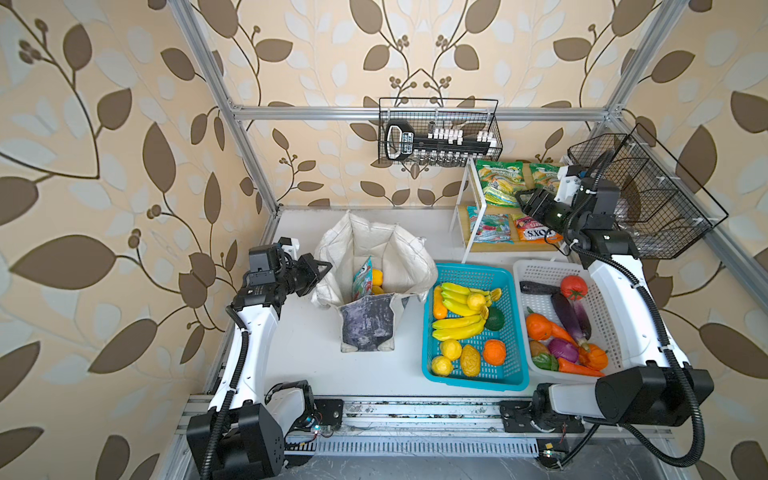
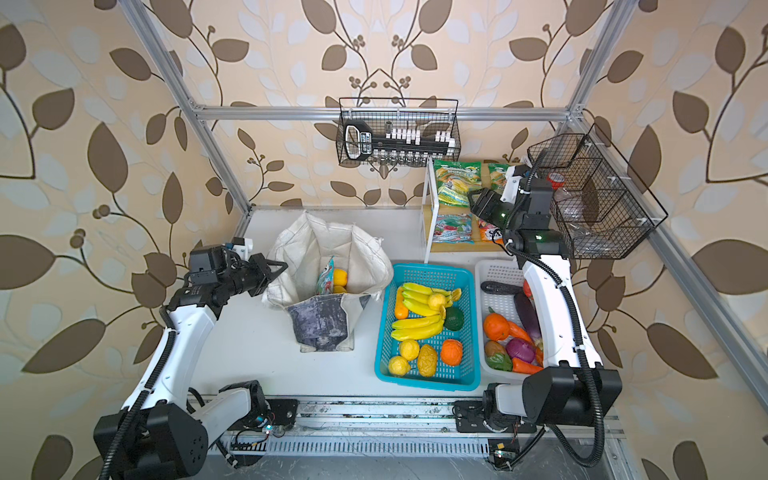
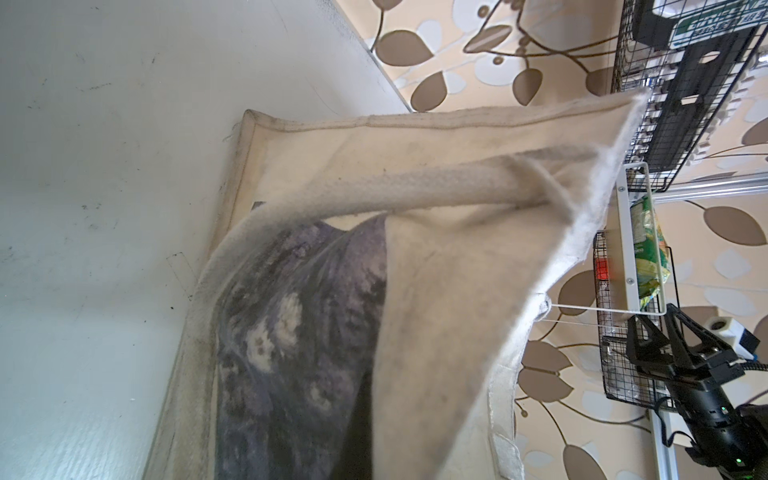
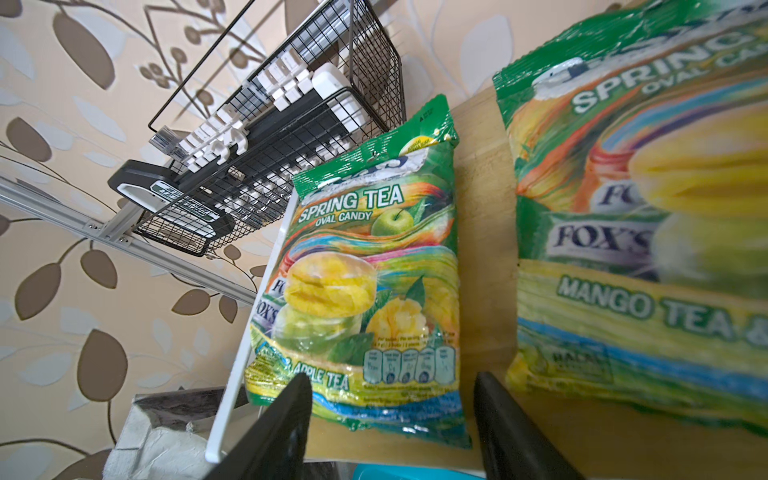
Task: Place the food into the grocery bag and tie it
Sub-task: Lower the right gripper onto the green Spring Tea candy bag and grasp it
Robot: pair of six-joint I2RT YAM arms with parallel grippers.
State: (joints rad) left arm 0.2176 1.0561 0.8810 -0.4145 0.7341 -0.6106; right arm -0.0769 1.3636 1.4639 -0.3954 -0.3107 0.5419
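target food: green Spring Tea candy packet [image 4: 365, 270], glossy film, lying flat on the top tier of the white-framed wooden shelf [image 4: 484, 216] at the back right; seen in both top views.
handling: probably light, soft and crinkly. Slick film, and loose sweets inside would shift. It lies flat on the board, so there is little to get under.
grip spot: best guess is the near bottom seam, or across the narrow width. A pinch on the bulged middle may slip.
right end effector [image 4: 390, 380]: jaws wide apart, straddling the packet's near edge, no contact visible, holds nothing.
neighbour: second green packet [image 4: 644, 232] just beside it on the same tier, not touching; could snag.
bag: off-white fabric grocery bag with dark grey print panel [image 1: 365, 326], upright on the white desk [image 1: 307, 365], mouth open, left of the baskets.
in bag: blue sweet packet [image 1: 360, 277] on edge, yellow fruit [image 1: 377, 276] beside it.
bag handling: soft and floppy, likely slumps without support.
left end effector [image 1: 324, 268]: closed at the bag's left rim, appears to pinch the fabric.
other food: blue plastic basket [image 1: 473, 269] with yellow bananas [image 1: 457, 299]; white plastic basket [image 1: 520, 299] with purple eggplant [image 1: 569, 316].
hidden: the left pinch point itself. The left wrist view gives only fabric and one white loop handle [image 3: 415, 187]; the second handle is not made out. Bag bottom is unseen. The right arm covers part of the white basket and the lower-tier packets [image 1: 488, 228]. The second green packet is blurred and cut off in the right wrist view.
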